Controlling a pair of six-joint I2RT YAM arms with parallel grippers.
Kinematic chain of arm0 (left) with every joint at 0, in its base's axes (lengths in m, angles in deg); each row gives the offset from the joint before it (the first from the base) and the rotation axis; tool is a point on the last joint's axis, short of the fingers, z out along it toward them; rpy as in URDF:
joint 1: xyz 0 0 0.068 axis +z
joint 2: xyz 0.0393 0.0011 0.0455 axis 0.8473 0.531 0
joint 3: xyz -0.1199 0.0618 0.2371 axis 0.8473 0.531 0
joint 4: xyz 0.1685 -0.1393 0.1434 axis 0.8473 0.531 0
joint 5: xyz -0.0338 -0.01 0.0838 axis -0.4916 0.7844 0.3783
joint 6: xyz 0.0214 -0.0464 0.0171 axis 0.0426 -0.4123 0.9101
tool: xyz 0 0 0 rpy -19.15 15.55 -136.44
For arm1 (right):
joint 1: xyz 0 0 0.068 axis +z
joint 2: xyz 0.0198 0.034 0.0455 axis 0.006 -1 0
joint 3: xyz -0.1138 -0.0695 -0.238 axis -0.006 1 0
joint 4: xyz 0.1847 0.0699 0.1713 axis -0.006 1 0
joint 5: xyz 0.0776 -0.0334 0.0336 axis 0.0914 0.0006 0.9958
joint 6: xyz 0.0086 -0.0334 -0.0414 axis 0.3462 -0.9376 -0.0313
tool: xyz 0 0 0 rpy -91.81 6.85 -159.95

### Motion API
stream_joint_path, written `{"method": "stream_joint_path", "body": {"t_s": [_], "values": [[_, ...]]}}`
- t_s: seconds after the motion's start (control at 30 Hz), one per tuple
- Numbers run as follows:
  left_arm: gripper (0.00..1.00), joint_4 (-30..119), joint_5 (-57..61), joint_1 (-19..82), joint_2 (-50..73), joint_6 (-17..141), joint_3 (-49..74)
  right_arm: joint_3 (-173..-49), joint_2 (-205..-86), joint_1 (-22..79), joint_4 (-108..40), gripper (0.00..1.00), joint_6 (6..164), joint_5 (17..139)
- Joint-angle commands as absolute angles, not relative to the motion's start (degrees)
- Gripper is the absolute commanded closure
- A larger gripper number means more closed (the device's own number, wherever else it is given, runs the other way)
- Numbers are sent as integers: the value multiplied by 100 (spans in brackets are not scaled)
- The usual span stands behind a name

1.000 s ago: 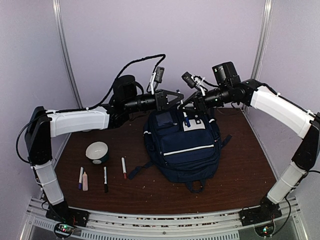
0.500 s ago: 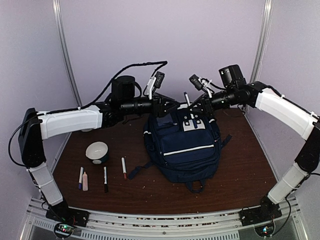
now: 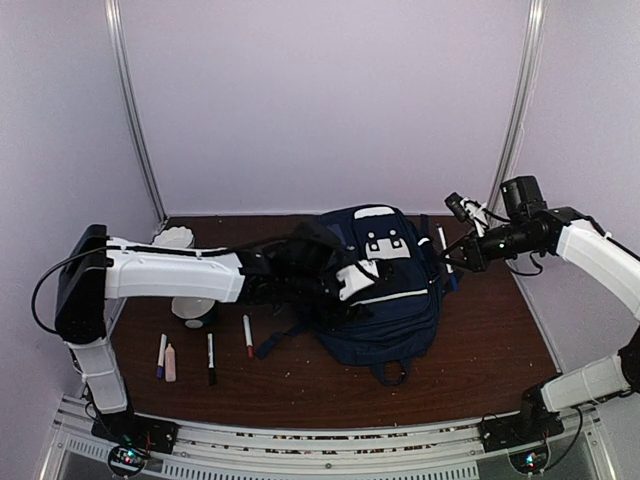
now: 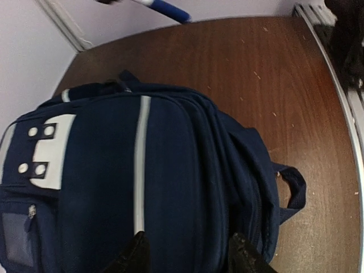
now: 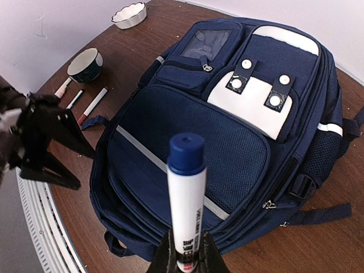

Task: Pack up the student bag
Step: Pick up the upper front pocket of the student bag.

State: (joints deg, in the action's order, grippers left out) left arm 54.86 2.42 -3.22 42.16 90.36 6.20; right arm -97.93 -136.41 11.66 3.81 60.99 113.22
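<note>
Over the last second both arms had moved apart above the student bag [image 3: 390,310]. The left arm had dropped low and now stretched nearly level across the tabletop [image 3: 480,350]. The right arm had drawn off to its own side, taking a marker [image 5: 186,193] with it. The left claw [image 4: 190,257] hung over the front of the bag with its fingers spread, holding nothing. The right claw [image 5: 185,253] was pressed together around the middle of the marker, whose blue cap stood away from it, pointing toward the bag. The bag lay flat, front face up, directly under the left claw and below the right claw, on that claw's left. We saw navy fabric, a white stripe across the front pocket and a mesh panel. Beyond the left claw were a white patch with four round studs and a small windowed pocket. A dark strap trailed on the wood.
</note>
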Motion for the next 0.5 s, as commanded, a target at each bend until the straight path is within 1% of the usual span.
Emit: {"method": "stream_joint_path", "body": {"t_s": [0.0,0.13,0.23,0.47], "values": [[49,6175,940,-639,4882,10161,-39,-9492,-13413,1022,83,100,6085,11289],[48,6287,1336,-804,5370,10327,-342,-9398,-13342,987,12,100,6101,11324],[48,6214,2075,-870,5611,10363,-535,-9370,-13323,955,2,100,6099,11344],[49,5459,3116,-895,5750,10408,-430,-9306,-13390,932,-130,100,6189,11470]]}}
